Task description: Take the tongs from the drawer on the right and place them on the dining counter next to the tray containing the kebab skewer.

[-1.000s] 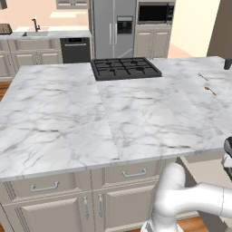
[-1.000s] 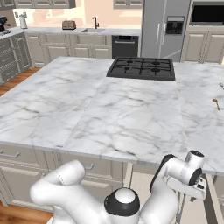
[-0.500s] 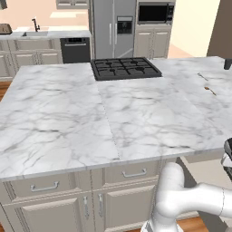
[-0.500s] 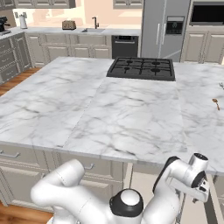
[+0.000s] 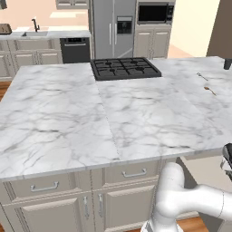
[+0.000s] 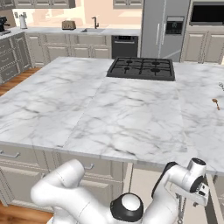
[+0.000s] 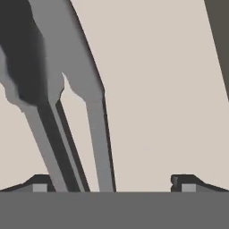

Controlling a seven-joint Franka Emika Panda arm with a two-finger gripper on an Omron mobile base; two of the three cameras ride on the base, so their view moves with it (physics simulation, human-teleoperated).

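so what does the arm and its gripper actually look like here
The arm is glossy white, built from rounded tubular links with smooth bulging elbows. Its joints are dark: one black round cap with a pale grey centre sits near the base. The wrist end is a white block with a dark collar. The gripper has two small dark grey finger tips with lighter grey pads. No cables or markings show.

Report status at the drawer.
Gripper open, low in pale drawer. Slim dark-grey metal tongs close ahead between the fingertips, not gripped. Nothing blocking.
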